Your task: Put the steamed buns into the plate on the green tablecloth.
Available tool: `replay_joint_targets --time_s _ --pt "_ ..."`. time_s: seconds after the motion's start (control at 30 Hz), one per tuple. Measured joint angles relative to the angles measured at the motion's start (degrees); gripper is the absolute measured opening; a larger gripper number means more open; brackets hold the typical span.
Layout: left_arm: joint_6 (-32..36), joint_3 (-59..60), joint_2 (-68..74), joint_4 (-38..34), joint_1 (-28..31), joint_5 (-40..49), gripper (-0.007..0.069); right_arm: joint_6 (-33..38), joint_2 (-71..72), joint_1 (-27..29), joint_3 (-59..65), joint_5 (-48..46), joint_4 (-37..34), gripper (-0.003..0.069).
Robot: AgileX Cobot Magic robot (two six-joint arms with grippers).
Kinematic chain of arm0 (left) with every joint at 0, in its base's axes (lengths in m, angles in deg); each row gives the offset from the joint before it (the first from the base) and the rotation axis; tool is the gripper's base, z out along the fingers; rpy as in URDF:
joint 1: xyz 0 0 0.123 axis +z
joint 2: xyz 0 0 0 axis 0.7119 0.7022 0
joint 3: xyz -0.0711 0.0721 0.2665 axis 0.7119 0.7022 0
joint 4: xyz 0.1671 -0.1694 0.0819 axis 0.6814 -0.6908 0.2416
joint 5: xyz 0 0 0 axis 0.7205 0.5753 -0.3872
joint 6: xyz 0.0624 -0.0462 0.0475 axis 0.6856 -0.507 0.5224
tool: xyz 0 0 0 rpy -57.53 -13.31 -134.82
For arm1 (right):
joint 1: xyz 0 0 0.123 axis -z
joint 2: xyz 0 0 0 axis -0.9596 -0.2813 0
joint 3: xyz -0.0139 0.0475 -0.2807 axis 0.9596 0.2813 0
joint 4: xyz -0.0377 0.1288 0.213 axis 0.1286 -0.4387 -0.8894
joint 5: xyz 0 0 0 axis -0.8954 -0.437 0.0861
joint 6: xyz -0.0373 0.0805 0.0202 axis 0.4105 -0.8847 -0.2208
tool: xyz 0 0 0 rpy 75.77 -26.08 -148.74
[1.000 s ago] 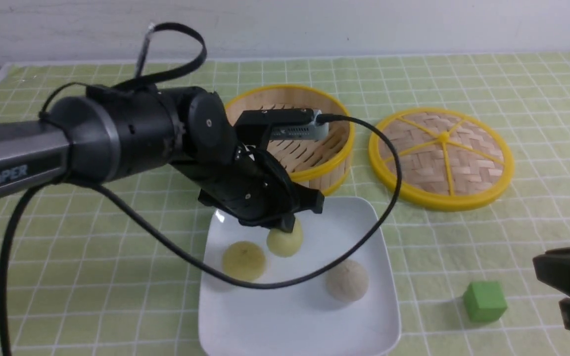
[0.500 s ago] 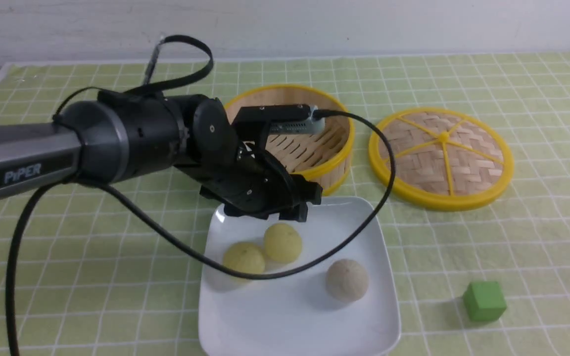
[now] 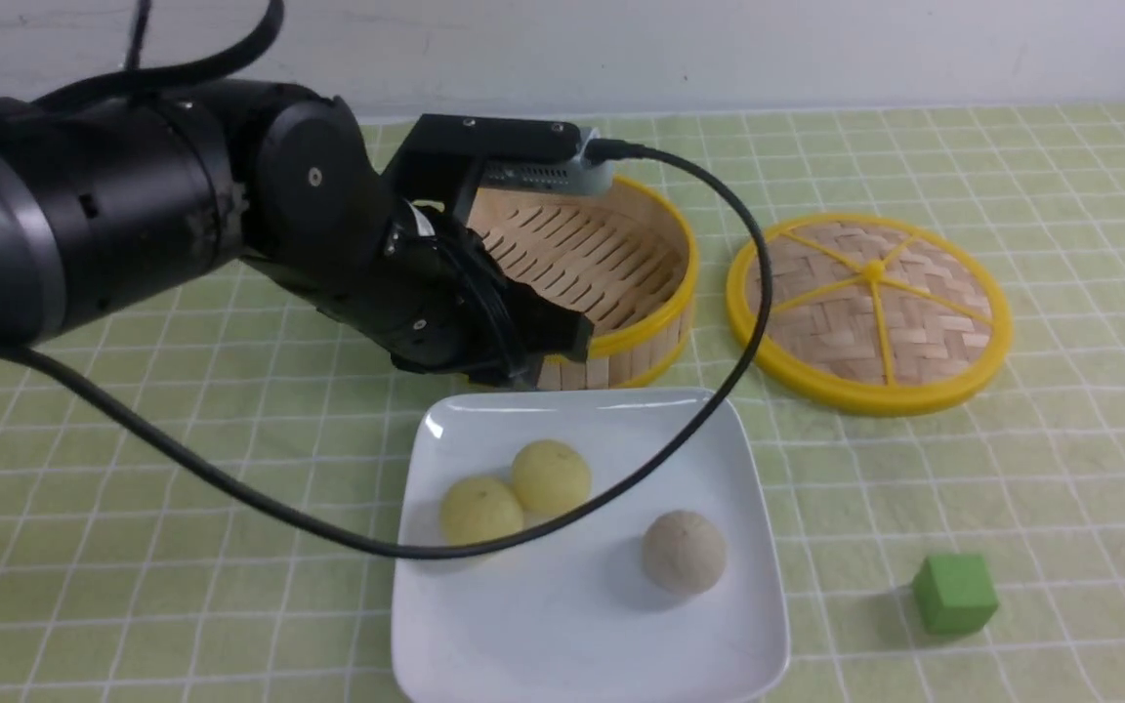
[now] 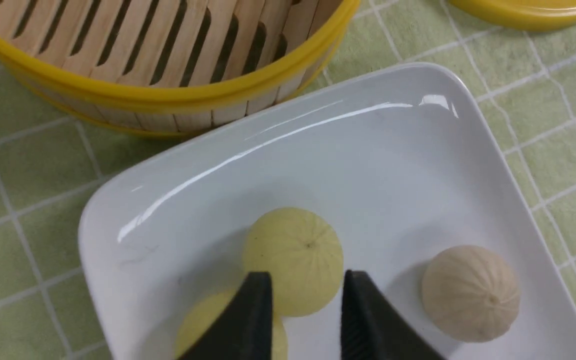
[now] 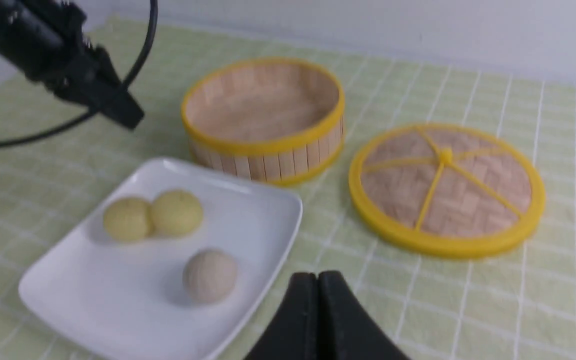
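While the two yellow buns (image 3: 549, 475) are sitting side by side, touching, and the grey bun (image 3: 684, 552) is resting a little apart, all on the plate (image 3: 582, 635) lying on the cloth (image 3: 1061, 469), the job is looking as good as finished. I am judging the step in hand to be clearing the left gripper (image 4: 308, 277), which is hovering over the plate's far edge, just beside the steamer (image 3: 665, 327). Its fingers (image 4: 255, 315) are standing a little apart and gripping nothing. To do this well, the arm should be rising before going sideways. Its cable (image 3: 748, 293) is drooping low over the plate (in the front view it is crossing the nearer yellow bun) and could be dragging a bun off or catching the steamer's rim. The right gripper (image 5: 318, 276) is hanging shut and empty, off to the plate's right.

Several things are proving hard to read. The wrist is hiding part of the steamer in the front view. A finger is covering much of one yellow bun in the left wrist view. The plate's near edge is running out of the front view, and the right wrist view is coming out blurred. Whether the cable is actually touching anything, I cannot tell.
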Motion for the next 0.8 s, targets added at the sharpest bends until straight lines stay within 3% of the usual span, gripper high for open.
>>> replay_joint_targets --time_s 0.13,0.2,0.8 --pt "0.0 0.0 0.1 0.3 0.0 0.9 0.0020 0.0 0.9 0.0 8.0 11.5 -0.8 -0.0012" --pt "0.0 0.0 0.1 0.4 0.0 1.0 0.0002 0.0 0.9 0.0 8.7 12.5 -1.0 -0.0011" --pt "0.0 0.0 0.1 1.1 0.0 1.1 0.0002 0.0 0.9 0.0 8.9 12.8 -1.2 0.0002"
